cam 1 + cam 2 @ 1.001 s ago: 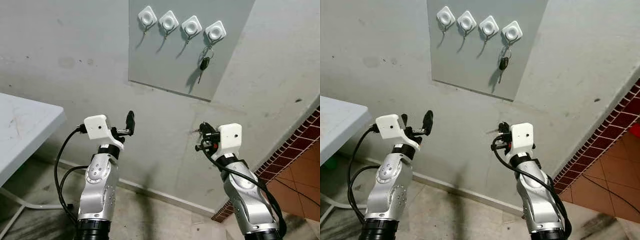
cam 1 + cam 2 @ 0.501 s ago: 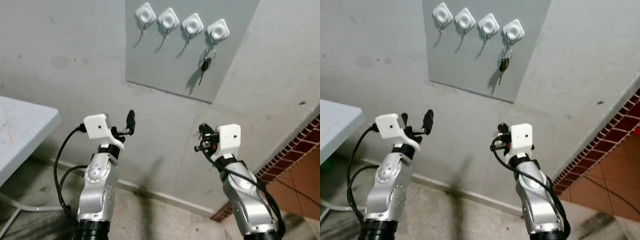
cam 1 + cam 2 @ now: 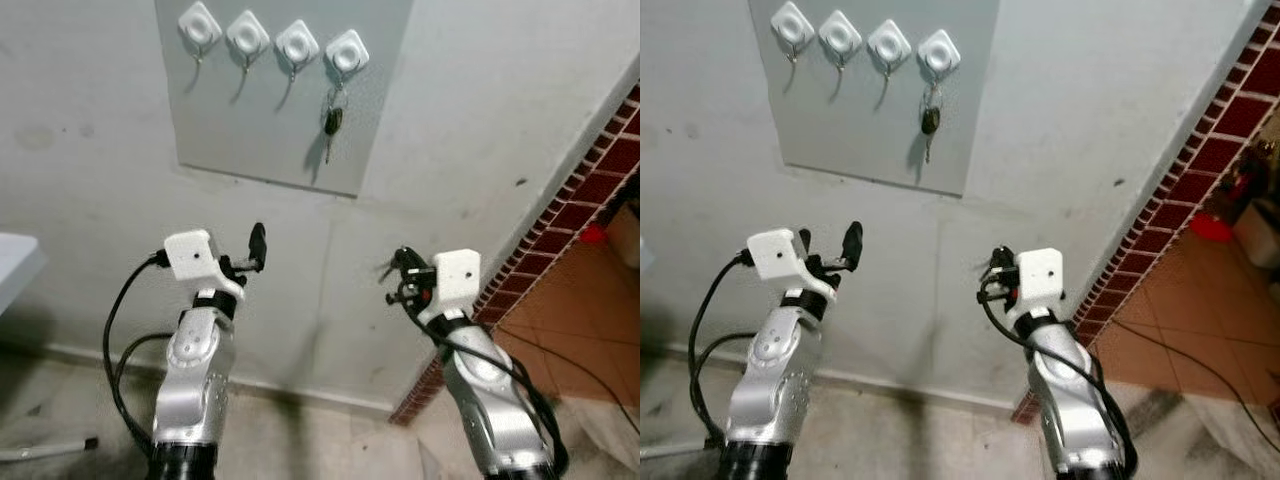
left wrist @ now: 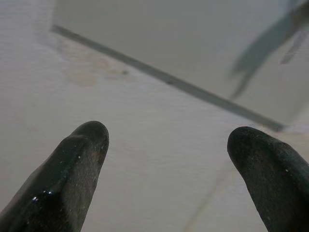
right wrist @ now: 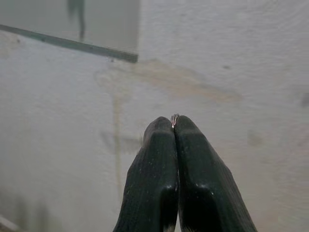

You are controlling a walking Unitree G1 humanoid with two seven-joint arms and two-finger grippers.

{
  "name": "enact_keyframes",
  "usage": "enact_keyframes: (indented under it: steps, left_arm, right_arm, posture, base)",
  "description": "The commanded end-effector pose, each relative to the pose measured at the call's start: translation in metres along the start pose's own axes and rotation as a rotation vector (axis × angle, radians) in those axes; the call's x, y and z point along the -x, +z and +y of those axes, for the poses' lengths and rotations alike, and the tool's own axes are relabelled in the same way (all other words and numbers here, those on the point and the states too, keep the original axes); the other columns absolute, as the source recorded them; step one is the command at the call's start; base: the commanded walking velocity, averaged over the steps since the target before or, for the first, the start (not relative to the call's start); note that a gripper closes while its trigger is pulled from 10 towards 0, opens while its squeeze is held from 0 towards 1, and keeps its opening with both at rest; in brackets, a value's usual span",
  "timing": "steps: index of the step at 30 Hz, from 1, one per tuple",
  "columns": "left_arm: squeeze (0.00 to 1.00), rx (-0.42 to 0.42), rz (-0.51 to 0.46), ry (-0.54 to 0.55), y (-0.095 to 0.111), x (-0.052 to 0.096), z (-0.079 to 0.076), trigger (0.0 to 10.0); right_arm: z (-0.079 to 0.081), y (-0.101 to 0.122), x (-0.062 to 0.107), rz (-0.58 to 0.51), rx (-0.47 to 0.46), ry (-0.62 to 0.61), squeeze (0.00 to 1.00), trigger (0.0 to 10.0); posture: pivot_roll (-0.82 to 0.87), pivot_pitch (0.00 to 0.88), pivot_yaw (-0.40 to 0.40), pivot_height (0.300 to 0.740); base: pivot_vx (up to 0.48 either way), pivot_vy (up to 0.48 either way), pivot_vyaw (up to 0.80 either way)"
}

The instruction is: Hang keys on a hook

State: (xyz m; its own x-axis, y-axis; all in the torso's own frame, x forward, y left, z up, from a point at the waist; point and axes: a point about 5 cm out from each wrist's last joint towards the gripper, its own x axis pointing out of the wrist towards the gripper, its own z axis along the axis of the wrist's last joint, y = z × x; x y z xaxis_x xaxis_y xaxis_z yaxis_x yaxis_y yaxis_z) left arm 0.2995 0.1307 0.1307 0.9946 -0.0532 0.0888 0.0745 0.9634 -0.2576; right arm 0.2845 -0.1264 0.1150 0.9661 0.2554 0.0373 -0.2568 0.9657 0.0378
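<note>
1. Right gripper [image 5: 174, 126]: fingers pressed together, pinching a small metal ring [image 5: 174, 117], probably a key ring; any keys below it are hidden. It is held up toward the wall, well below the hooks.
2. Left gripper [image 4: 166, 145]: fingers spread wide, holding nothing, held clear so the right arm has room.
3. Grey panel [image 3: 270, 130] on the wall: four white hooks in a row. The rightmost hook [image 3: 346, 50] already carries a black key [image 3: 331, 121]; the hook beside it [image 3: 297, 43] is free.
</note>
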Motion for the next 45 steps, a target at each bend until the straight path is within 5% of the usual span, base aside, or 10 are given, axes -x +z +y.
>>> enact_keyframes:
  steps: [1, 18, 27, 45]
  left_arm:
    - [0.0, -0.014, -0.008, -0.012, 0.003, 0.001, -0.002, 10.0]
    - [0.0, -0.066, 0.06, -0.102, -0.003, 0.007, -0.009, 10.0]
    - [0.0, -0.152, 0.097, -0.16, -0.003, 0.009, 0.006, 10.0]
    - [0.0, -0.178, 0.076, -0.151, 0.009, -0.001, 0.016, 10.0]
  right_arm:
    - [-0.002, 0.009, 0.001, -0.047, 0.001, -0.008, 0.0, 10.0]
    - [-0.017, 0.013, 0.01, -0.095, -0.008, -0.04, 0.0, 10.0]
    - [-0.039, 0.014, 0.008, -0.072, 0.091, -0.028, 0.0, 10.0]
    - [-0.042, 0.019, -0.001, -0.097, 0.12, 0.002, 0.0, 10.0]
  posture:
    - [-0.03, 0.0, -0.094, 0.74]
    - [-0.03, 0.0, -0.077, 0.74]
    - [-0.03, 0.0, -0.066, 0.74]
    - [-0.03, 0.0, -0.061, 0.74]
  base:
    - [0.0, 0.0, 0.0]
    - [0.0, 0.0, 0.0]
    - [0.0, 0.0, 0.0]
    - [0.0, 0.0, 0.0]
